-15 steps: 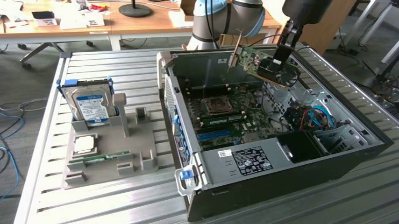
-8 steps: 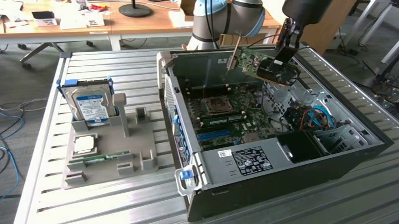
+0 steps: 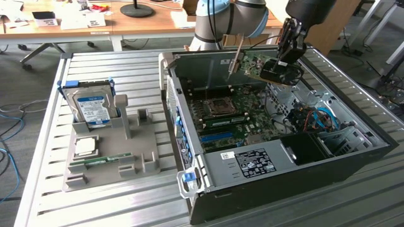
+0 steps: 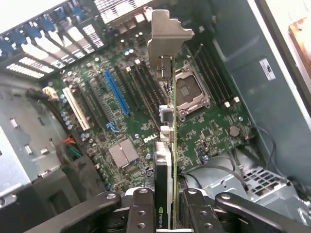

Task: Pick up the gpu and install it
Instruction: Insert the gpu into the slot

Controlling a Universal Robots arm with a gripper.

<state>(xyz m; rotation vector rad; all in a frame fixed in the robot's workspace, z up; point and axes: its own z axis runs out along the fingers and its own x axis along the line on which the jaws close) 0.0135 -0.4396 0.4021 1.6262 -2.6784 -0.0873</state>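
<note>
The end effector (image 4: pixel 164 208) grips the gpu (image 3: pixel 254 62) edge-on over the motherboard (image 3: pixel 230 116) beneath it, seemingly to line its connector up with a slot.

The green circuit-board graphics card (image 3: pixel 256 62), with a black round fan on one face and a silver metal end bracket at the far end, hangs tilted on edge above the open black computer case (image 3: pixel 284 198), clear of the green motherboard (image 3: pixel 237 124), clamped in the end effector (image 4: pixel 167 206).
</note>
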